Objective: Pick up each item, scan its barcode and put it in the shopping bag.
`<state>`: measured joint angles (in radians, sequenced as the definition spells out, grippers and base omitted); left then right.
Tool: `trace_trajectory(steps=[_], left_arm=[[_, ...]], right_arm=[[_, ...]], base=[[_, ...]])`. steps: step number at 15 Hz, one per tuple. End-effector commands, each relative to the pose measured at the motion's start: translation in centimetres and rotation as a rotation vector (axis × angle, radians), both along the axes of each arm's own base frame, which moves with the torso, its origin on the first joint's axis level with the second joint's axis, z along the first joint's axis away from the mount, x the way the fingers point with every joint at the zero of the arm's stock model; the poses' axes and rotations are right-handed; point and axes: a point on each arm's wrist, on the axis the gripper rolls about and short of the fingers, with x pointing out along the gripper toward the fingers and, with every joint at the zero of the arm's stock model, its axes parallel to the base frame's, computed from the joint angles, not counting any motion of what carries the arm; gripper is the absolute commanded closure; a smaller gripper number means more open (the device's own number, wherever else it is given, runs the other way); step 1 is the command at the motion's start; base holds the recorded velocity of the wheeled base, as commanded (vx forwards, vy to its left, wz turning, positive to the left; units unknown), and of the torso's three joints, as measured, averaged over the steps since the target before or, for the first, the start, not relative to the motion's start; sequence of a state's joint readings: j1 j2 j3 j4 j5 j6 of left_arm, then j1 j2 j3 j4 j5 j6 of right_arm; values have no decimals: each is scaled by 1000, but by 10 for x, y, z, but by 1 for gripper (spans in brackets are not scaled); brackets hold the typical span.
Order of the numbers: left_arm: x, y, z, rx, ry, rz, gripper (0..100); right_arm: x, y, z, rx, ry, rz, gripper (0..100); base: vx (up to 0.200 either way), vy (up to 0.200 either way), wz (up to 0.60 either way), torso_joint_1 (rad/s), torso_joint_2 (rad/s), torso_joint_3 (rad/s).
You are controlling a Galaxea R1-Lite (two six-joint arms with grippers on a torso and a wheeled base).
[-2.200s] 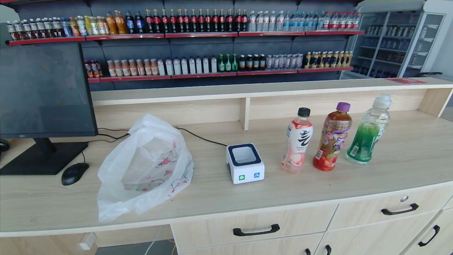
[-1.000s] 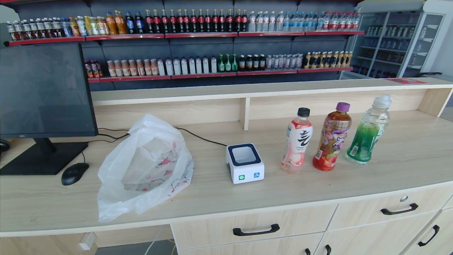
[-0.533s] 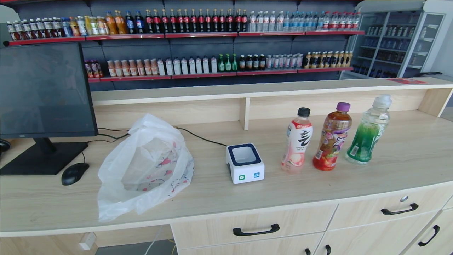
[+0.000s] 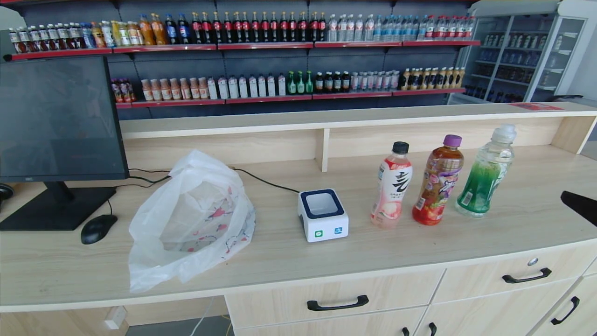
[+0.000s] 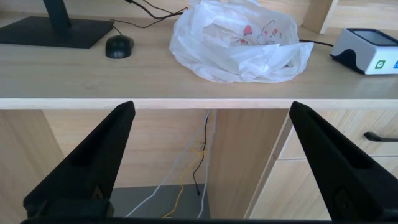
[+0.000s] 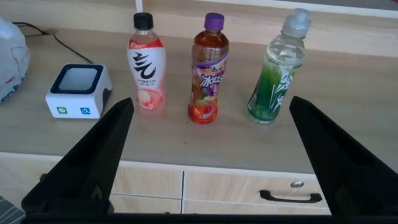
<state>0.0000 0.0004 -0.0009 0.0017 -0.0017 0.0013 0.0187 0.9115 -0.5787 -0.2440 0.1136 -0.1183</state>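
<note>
Behind the wooden counter (image 4: 289, 261), stocked drink shelves (image 4: 261, 46)

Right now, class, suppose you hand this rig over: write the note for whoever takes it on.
Left gripper: open, low before the counter, facing the shopping bag.
Right gripper: open, facing the bottles.
Pink-label bottle, purple-capped bottle and green bottle stand upright in a row right of the scanner; the bag lies left of it.
Done: nothing picked up or bagged.
Left: scan and bag all three.
</note>
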Motion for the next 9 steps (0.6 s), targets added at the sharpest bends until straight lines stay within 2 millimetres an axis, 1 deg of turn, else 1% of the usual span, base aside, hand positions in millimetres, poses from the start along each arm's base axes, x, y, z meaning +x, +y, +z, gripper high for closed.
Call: trace_trajectory(steps=[1, 5, 6, 8, 9], left_arm=[[0, 0, 0, 0, 0, 0, 0], [0, 0, 0, 0, 0, 0, 0], [0, 0, 0, 0, -1, 0, 0], [0, 0, 0, 0, -1, 0, 0], [0, 0, 0, 0, -1, 0, 0]], right_arm=[[35, 6, -10, -3, 60, 37, 0], [78, 17, -16, 1, 42, 84, 0], [88, 24, -17, 4, 18, 116, 0], [104, 27, -21, 8, -25, 122, 0], [106, 28, -22, 10, -40, 123, 0]], base=[[0, 0, 0, 0, 0, 0], [0, 0, 0, 0, 0, 0], [0, 0, 0, 0, 0, 0], [0, 0, 0, 0, 0, 0], [0, 0, 0, 0, 0, 0]])
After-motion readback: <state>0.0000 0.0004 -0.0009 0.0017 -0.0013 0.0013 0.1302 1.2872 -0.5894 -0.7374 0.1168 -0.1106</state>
